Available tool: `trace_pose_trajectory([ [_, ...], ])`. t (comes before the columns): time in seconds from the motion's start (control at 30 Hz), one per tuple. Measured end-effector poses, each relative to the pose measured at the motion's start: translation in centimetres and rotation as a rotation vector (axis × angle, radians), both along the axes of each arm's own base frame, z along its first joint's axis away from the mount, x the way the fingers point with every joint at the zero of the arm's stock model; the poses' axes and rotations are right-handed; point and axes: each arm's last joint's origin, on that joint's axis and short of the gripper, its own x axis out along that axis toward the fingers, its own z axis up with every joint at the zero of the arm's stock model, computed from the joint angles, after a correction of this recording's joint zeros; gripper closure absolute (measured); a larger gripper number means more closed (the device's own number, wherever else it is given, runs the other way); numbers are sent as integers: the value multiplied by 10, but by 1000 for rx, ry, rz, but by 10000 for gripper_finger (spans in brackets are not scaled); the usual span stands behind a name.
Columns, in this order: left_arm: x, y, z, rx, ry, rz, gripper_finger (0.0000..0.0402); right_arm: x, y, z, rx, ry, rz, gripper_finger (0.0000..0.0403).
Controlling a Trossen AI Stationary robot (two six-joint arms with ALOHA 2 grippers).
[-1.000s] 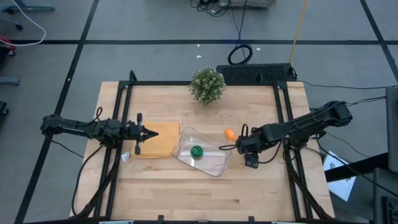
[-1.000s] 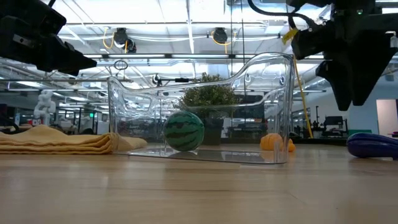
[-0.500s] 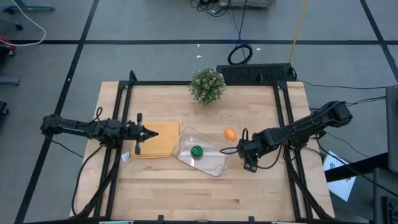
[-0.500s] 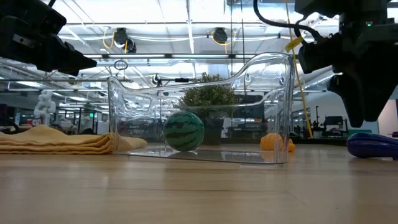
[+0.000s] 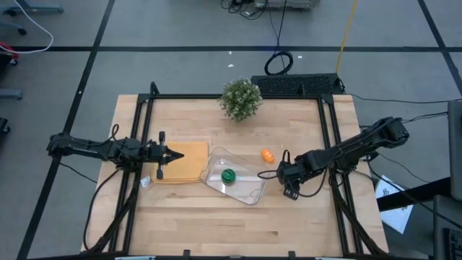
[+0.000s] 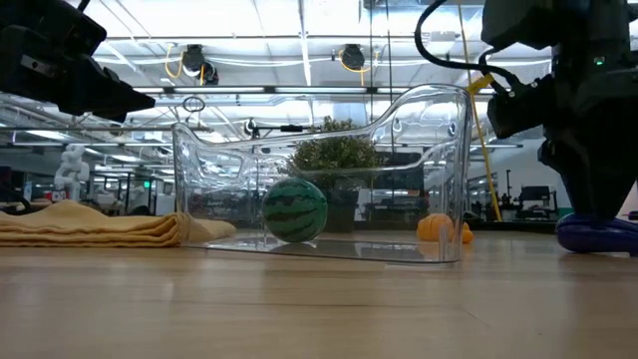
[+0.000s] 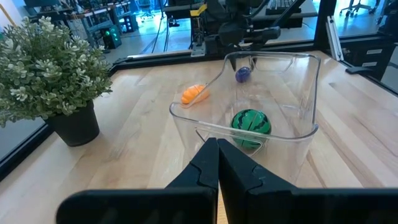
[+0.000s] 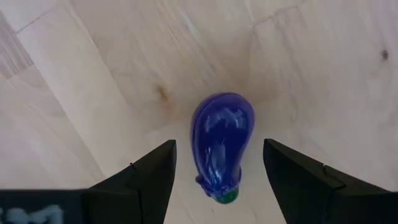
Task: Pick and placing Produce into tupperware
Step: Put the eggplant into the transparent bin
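The purple produce piece (image 8: pixel 221 140) lies on its side on the wood, right of the tupperware (image 5: pixel 245 192). My right gripper (image 8: pixel 219 149) is open just above it, one finger on each side, with a gap to each. In the low view, my right gripper (image 6: pixel 596 204) hangs right over the purple piece (image 6: pixel 598 235). The green round piece (image 5: pixel 228 175) rests on the tupperware's floor. The orange piece (image 5: pixel 267 154) lies on the table behind the container. My left gripper (image 5: pixel 170 154) is shut and hovers over the yellow mat (image 5: pixel 186 165).
A potted plant (image 5: pixel 240 99) stands near the far edge. The folded yellow mat lies left of the tupperware, touching its left end. Black frame rails (image 5: pixel 329 137) run along the table's left and right sides. Bare wood (image 5: pixel 216 224) stretches toward the near edge.
My right gripper has come down toward the purple piece, staying open, and now straddles it close to the table. The produce, the tupperware and my left arm have kept still.
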Motion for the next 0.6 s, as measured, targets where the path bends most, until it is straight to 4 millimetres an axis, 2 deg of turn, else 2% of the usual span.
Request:
trace_pose_trajectory([
  [0.6,0,0,-1,2,12,0,398,-12,-3,-27,36,-17,-33,171],
])
